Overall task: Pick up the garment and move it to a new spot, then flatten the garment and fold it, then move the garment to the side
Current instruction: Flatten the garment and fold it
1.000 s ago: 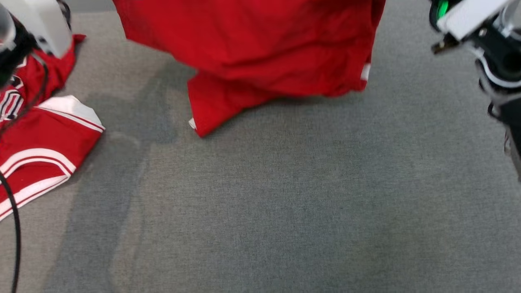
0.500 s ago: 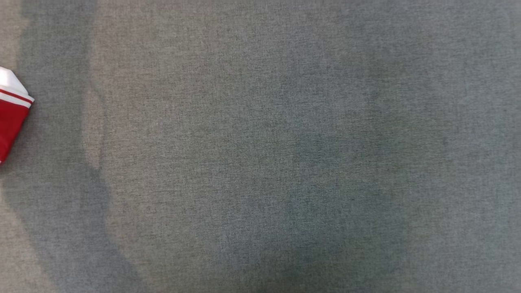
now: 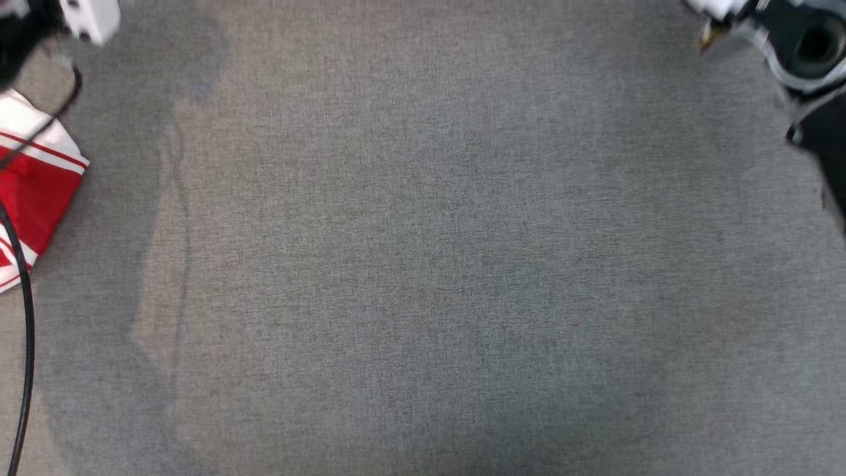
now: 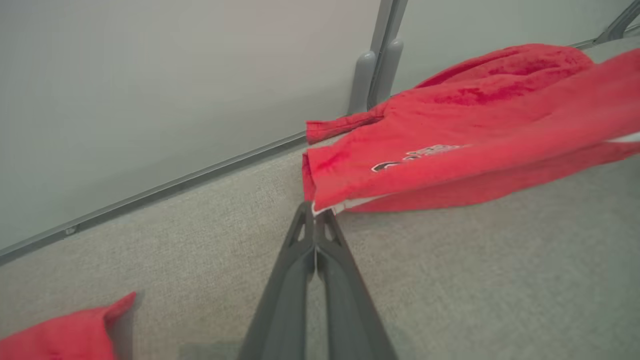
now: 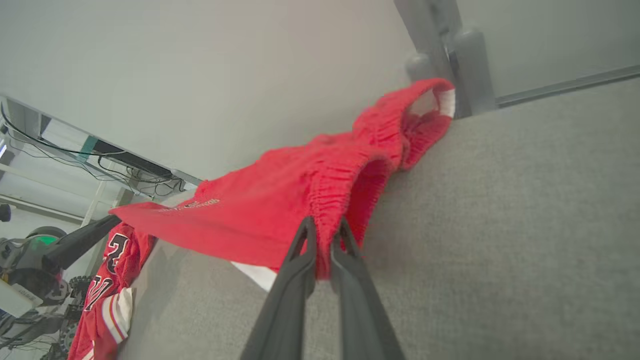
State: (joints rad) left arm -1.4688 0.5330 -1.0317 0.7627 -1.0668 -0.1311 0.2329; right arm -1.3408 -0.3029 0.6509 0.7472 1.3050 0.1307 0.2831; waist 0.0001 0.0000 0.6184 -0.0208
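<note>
Garment point(image 5: 280, 200) in L & R jaws

Cut off, blurred, hidden
Pinched corner of the red shorts point(image 4: 475, 125) hidden inside my left gripper point(image 4: 316, 214); shorts run off the right edge, print point(image 4: 415, 156) too blurred to read. Striped jersey point(image 3: 39, 192) cut by head view's left edge.

There are two red garments: one pair of shorts point(image 5: 280, 210) and one striped jersey point(image 3: 46, 192). Two tools: left tool point(image 4: 316, 212), right tool point(image 5: 326, 223). One grey counter point(image 3: 423, 264).
</note>
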